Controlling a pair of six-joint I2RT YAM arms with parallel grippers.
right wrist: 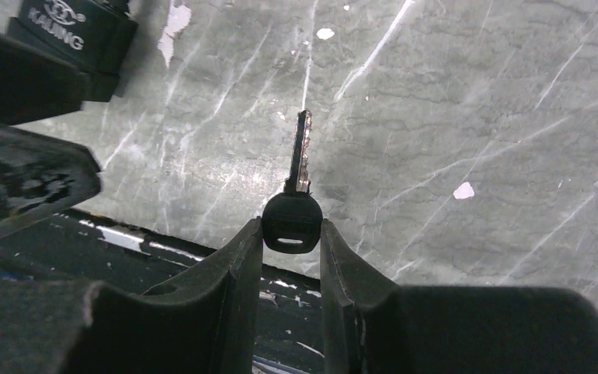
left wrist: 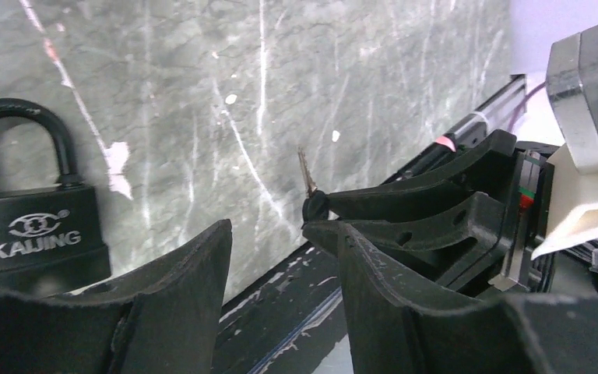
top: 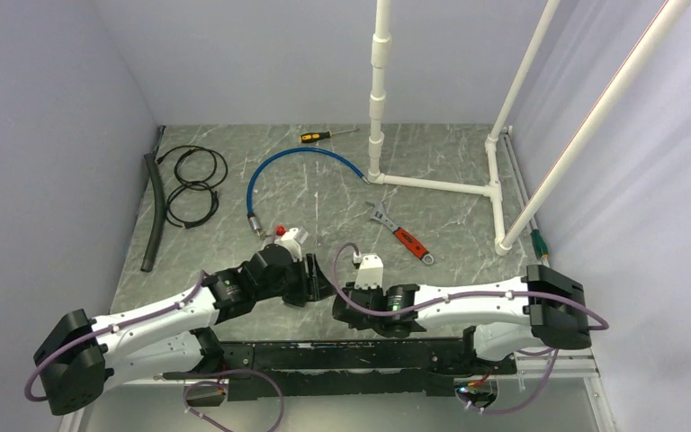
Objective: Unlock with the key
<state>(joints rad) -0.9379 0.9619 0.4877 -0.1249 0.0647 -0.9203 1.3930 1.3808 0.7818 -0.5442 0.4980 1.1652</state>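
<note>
A black padlock (left wrist: 35,226) marked KAIJING stands on the marble table, left of my left gripper (left wrist: 284,234), which is open and empty. The padlock also shows at the top left of the right wrist view (right wrist: 74,31). My right gripper (right wrist: 292,227) is shut on the black head of a key (right wrist: 301,156), whose metal blade points away from the fingers, above the table. In the left wrist view the key (left wrist: 309,181) sits just beyond my left fingertips. In the top view the left gripper (top: 319,279) and right gripper (top: 337,301) are close together, and the padlock is hidden there.
A red-handled wrench (top: 402,234), a blue hose (top: 301,166), coiled black cable (top: 193,184), a black tube (top: 153,211), a screwdriver (top: 324,135) and a white pipe frame (top: 432,184) lie farther back. A black rail (top: 342,355) runs along the near edge.
</note>
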